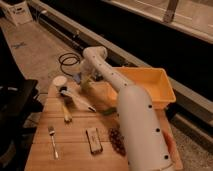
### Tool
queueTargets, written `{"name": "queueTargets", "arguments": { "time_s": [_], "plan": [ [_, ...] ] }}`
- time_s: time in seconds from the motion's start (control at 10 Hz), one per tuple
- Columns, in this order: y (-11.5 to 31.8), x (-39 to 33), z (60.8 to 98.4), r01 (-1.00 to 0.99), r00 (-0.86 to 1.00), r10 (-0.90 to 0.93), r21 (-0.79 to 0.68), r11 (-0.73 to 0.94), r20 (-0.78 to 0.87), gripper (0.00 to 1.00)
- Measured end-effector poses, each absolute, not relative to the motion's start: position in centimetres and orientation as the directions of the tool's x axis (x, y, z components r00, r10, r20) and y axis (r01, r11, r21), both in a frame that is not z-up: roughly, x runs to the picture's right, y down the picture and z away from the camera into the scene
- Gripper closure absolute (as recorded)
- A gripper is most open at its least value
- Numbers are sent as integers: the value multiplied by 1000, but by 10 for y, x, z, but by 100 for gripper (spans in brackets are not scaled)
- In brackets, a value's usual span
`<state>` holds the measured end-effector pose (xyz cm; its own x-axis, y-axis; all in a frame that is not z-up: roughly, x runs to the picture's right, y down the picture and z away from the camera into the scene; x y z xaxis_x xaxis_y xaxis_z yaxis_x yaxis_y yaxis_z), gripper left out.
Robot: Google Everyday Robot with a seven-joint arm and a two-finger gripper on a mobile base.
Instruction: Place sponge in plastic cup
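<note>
Wooden table (75,150) at lower left carries a white plastic cup (60,82); the gripper (86,80) is held beside it, its state indiscernible, sponge placement apparently unfinished.

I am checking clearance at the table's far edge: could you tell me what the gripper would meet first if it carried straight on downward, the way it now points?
Probably the wooden table at its far edge. The gripper points down there, just right of the white cup; depth is unclear, so it might clip the cup.
</note>
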<state>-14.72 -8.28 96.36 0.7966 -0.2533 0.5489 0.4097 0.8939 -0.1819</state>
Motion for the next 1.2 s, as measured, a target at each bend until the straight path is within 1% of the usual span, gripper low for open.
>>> {"name": "queueTargets", "arguments": {
  "time_s": [0.8, 1.0, 1.2],
  "plan": [
    [-90, -139, 957, 398, 809, -255, -175, 901, 530, 30],
    [-99, -134, 947, 391, 815, -264, -152, 908, 515, 30],
    [-119, -121, 924, 378, 828, -280, -115, 919, 486, 30]
  ]
}}
